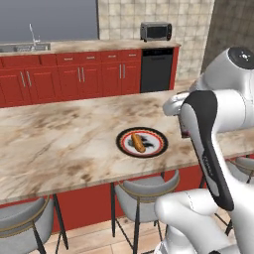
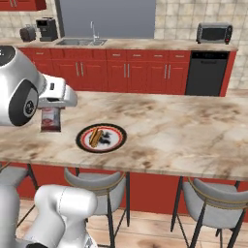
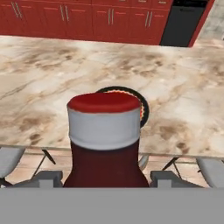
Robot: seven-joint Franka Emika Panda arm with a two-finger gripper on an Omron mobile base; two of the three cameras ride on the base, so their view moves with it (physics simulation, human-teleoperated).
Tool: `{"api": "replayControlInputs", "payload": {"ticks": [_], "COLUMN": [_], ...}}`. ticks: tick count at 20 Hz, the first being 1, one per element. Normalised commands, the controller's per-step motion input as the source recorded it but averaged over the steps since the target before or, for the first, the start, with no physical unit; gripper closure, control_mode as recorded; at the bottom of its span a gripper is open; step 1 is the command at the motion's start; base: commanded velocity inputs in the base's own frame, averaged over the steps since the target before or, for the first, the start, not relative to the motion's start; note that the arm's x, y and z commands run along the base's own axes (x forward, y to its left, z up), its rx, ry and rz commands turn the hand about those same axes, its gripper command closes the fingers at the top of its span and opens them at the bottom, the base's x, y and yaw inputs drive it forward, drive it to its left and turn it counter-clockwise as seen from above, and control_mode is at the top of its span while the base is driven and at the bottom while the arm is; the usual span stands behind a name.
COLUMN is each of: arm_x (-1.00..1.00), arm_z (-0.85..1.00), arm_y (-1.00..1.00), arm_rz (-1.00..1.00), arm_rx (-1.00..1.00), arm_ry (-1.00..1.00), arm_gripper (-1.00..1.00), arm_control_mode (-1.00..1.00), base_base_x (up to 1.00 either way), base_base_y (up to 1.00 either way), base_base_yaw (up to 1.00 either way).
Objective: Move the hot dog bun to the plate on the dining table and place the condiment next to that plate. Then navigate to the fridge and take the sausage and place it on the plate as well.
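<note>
In the left base view, the plate (image 1: 142,143) sat at the centre of the frame on the dining table (image 1: 59,144), with the hot dog bun (image 1: 138,143) lying on it. The white arm filled the right side and hid most of the bottle.

In the right base view, the condiment (image 2: 50,119) hung at the left of the frame, below the white hand and just left of the plate (image 2: 101,138); whether it touched the marble could not be told. Its pale label showed no writing that could be read. The bun (image 2: 95,137) lay on the left half of the plate.

In the hand view, the gripper (image 3: 105,178) was clamped on the condiment (image 3: 104,140), with 2 grey fingers (image 3: 47,178) against the bottle's sides at the bottom of the frame. Its red cap covered part of the plate (image 3: 144,109) behind.
</note>
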Motion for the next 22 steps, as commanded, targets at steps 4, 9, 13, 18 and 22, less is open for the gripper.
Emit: {"api": "replayControlInputs", "payload": {"ticks": [4,9,13,18,22], "arm_x": [0.52,0.58,0.90,0.79,0.81], "arm_z": [-0.25,-0.38,-0.59,-0.79,-0.63], "arm_y": [-1.00,-1.00,-0.93,-0.34,-0.03], "arm_rz": [0.08,0.11,0.25,0.24,0.21], "arm_rx": [0.13,0.17,0.09,0.01,0.02], "arm_ry": [0.00,0.00,-0.07,-0.25,-0.31], "arm_gripper": [1.00,1.00,1.00,1.00,1.00], "arm_control_mode": [-1.00,-1.00,-1.00,-1.00,-1.00], "base_base_x": [0.00,0.00,0.00,0.00,0.00], "base_base_y": [0.00,0.00,0.00,0.00,0.00], "base_base_yaw": [0.00,0.00,0.00,0.00,0.00]}}
